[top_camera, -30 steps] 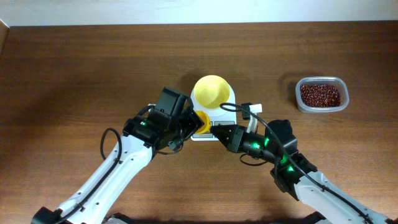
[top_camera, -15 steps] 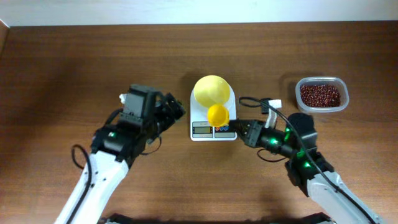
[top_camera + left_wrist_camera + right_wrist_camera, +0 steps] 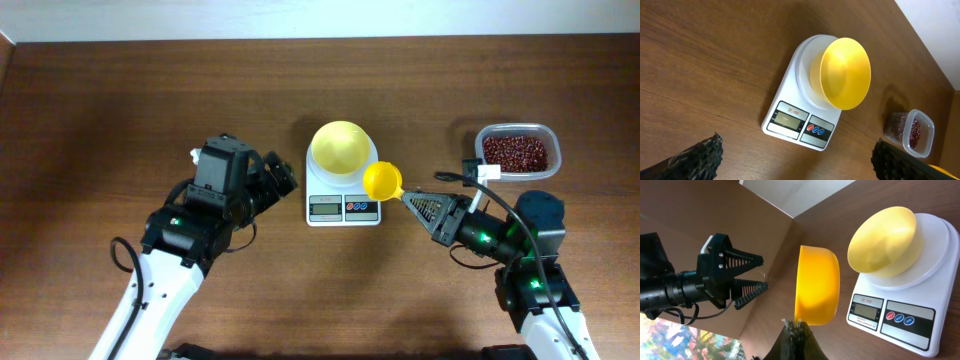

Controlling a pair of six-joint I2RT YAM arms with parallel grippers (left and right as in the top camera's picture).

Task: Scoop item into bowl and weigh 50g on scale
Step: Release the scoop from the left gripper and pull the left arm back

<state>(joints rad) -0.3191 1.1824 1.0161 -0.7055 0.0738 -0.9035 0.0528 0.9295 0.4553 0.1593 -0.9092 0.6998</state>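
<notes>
On the left of the table (image 3: 80, 100): left gripper (image 3: 278, 180) hovering, fingers spread wide, nothing between them. Just right of it, scale (image 3: 343, 195) at centre, display and buttons on near edge. Bowl (image 3: 340, 148) seated on its far platform, apart from both grippers. Right again, yellow scoop (image 3: 382, 180) beside the scale's right edge, handle pinched between the pressed-together fingers of right gripper (image 3: 420, 203). Far right, clear tub (image 3: 479, 150) holding the beans (image 3: 515, 153), well apart from bowl.

Handling, as judged: beans hard, tiny, loose. Likely to roll and scatter, so not for fingers; best lifted in the scoop cup, kept level. Scoop likely light and stiff, held well back on the handle. Bowl likely light, apt to slide on the platform if nudged.

View differences: left wrist looks closest into the bowl, showing it bare of beans. Also shows the display lit with faint digits, unreadable. Right wrist alone shows the scoop turned on edge, with the left gripper's parted fingers beyond it. Only overhead gives both arms and the tub together.
</notes>
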